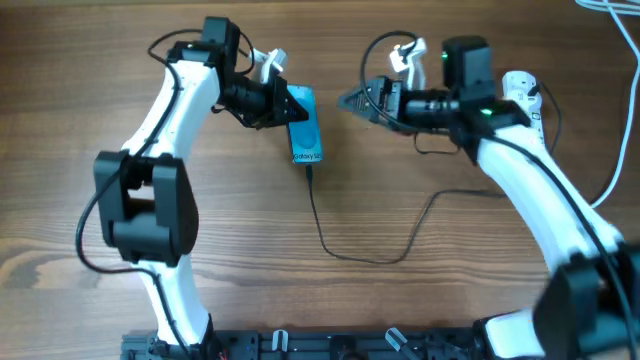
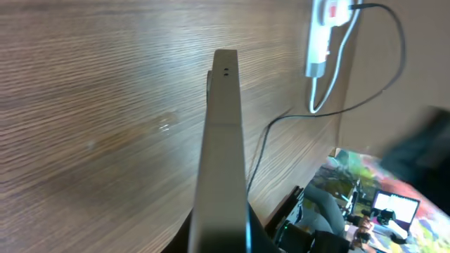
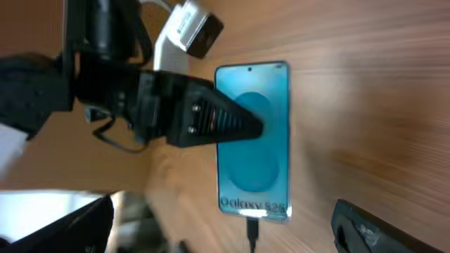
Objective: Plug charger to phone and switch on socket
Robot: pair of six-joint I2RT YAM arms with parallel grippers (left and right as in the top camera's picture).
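The phone (image 1: 306, 128) has a turquoise screen and is held up above the table's upper middle. My left gripper (image 1: 285, 105) is shut on its upper left side, with one finger lying over the screen (image 3: 264, 161). The left wrist view shows the phone edge-on (image 2: 221, 140) between the jaws. The charger, a thin black cable (image 1: 330, 245), has its plug seated in the phone's lower end (image 3: 252, 228). My right gripper (image 1: 352, 100) is open and empty just right of the phone. The white socket (image 1: 522, 92) lies partly under my right arm, and its red switch shows in the left wrist view (image 2: 325, 31).
The black cable loops over the table in front of the phone and runs right toward the socket. A thicker white cable (image 1: 625, 40) trails down the far right edge. The arm bases stand along the front edge.
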